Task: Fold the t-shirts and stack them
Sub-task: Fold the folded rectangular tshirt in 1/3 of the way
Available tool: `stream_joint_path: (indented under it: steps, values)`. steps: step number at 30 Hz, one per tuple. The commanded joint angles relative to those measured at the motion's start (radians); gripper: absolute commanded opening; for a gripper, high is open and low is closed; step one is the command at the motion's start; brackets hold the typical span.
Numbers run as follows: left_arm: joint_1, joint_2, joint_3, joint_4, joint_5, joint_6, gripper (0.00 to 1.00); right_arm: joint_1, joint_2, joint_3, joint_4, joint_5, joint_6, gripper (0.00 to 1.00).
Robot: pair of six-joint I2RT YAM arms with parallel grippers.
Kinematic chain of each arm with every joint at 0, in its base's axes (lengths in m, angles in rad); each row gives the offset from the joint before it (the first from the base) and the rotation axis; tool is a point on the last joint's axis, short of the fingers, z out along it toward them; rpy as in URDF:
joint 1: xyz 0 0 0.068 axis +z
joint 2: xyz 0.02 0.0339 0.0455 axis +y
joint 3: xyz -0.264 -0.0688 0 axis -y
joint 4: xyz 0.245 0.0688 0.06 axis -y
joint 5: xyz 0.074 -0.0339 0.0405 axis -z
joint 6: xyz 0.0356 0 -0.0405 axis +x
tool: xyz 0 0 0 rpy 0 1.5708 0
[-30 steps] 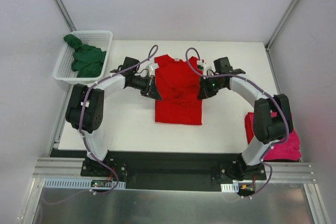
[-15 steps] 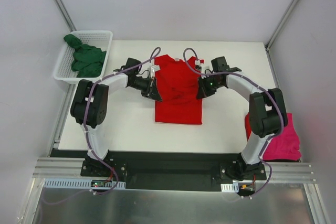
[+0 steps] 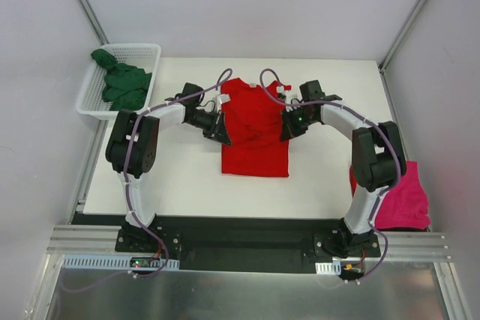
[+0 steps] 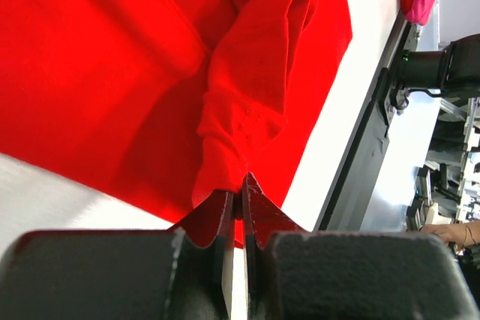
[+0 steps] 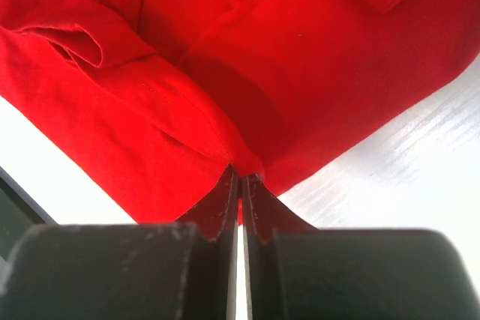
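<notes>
- The red t-shirt [image 3: 255, 129] is spread out on the desk [image 3: 187, 177], with its neck at the far end.
- The left pincer [image 4: 240, 185] is closed tight on a small fold of red cloth at the left side of the red t-shirt.
- The right pincer [image 5: 240, 181] is closed the same way on a fold at the right side of the red t-shirt.
- The pink t-shirt [image 3: 405, 200] is seen to the right of the red t-shirt, closer to the arm bases, partly off the desk edge.
- The green t-shirt [image 3: 120, 84] is bunched in the basket [image 3: 146, 50], far to the left of the red t-shirt.
- Only a thin bit of cloth is held in each pincer, so it could slip out if it is pulled too fast.
- If one side is pulled more than the other, a crooked fold could be made.
- If the bottom layer has been pinched too, the whole red t-shirt could be dragged and bunched up instead of folded.
- The two pincers could be bumped together if both are brought over the middle of the red t-shirt.
</notes>
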Motion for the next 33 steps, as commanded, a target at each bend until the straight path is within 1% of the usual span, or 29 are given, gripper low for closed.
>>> stream_joint_path:
  steps: [1,18,26,33]
  values:
    - [0.013,0.025,0.045,-0.016,0.009,0.048,0.0,-0.005,0.02,0.056,0.015,0.007,-0.029,0.01]
    - [0.017,0.103,0.134,-0.037,-0.001,0.071,0.0,-0.007,0.092,0.137,-0.026,0.033,-0.013,0.01]
    - [0.023,0.059,0.134,-0.042,0.032,0.057,0.0,-0.007,0.039,0.117,-0.017,0.015,0.004,0.01]
    - [0.032,0.025,0.143,-0.042,0.047,0.043,0.0,-0.005,-0.001,0.134,-0.02,0.004,0.032,0.01]
